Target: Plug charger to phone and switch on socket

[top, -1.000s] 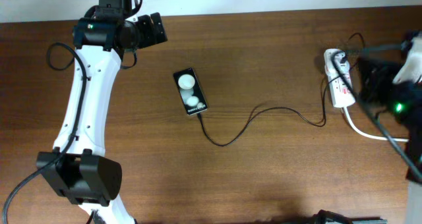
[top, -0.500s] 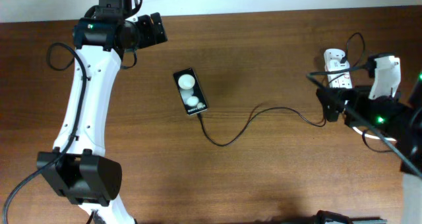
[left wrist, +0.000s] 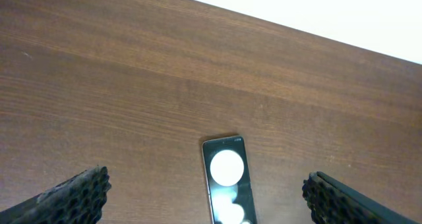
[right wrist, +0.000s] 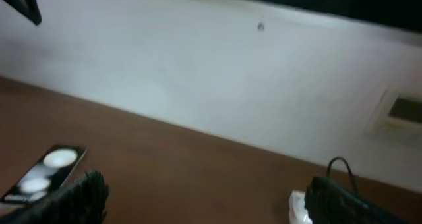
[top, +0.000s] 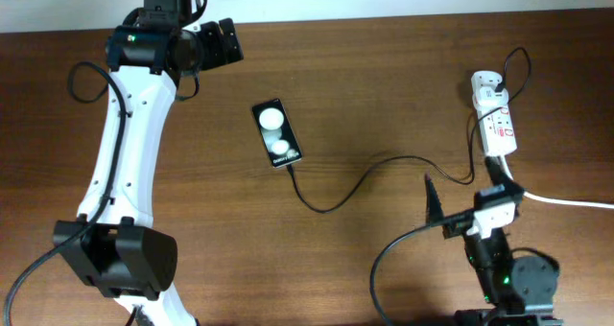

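Observation:
The black phone (top: 278, 132) lies flat left of the table's centre, two white glares on its face. The thin black charger cable (top: 326, 209) runs from the phone's lower end, curves right and climbs to its white adapter (top: 486, 81), which sits in the top of the white socket strip (top: 499, 127). My left gripper (top: 233, 40) hangs open above and left of the phone. In its wrist view the phone (left wrist: 227, 184) lies below the open left gripper (left wrist: 206, 184). My right gripper (top: 462, 194) stands open, below the socket strip and empty. The blurred right wrist view shows the phone (right wrist: 46, 173) and socket (right wrist: 299, 207).
A thick white cord (top: 566, 202) leaves the strip toward the right edge. The right arm's base and black cable (top: 403, 249) sit at the front edge. A pale wall (right wrist: 211, 72) runs along the table's far side.
The right arm has pulled back from the socket strip to the table's front, and its gripper has gone from shut to open. The left arm, phone and cable have not moved.

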